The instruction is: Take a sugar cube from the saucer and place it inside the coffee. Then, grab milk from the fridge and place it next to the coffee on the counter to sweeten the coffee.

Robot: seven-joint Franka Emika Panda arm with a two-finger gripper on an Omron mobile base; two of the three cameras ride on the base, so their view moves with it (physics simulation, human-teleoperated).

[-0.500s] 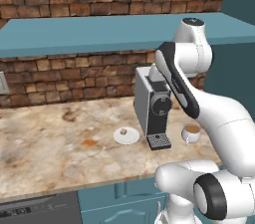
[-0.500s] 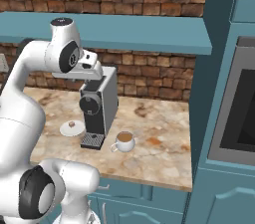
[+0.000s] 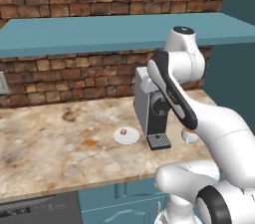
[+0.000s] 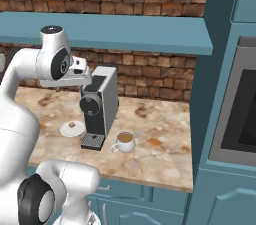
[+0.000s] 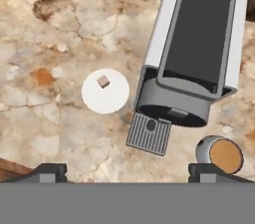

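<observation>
The saucer lies on the counter, left of the coffee machine, with the tan sugar cube on it. Both also show in the base views: saucer, sugar cube. The coffee is a white cup of brown liquid right of the machine's drip tray; in the left base view my arm partly hides the coffee. My gripper hangs open high over the counter, empty, looking down on saucer and machine. The milk and the fridge are out of view.
The grey-and-black coffee machine stands between saucer and cup. A teal shelf runs overhead along the brick wall. A built-in oven sits in the tall cabinet on the right. Bare counter stretches left.
The hand has shifted slightly left and down over the machine's saucer side. Saucer, cube and cup have not moved.
</observation>
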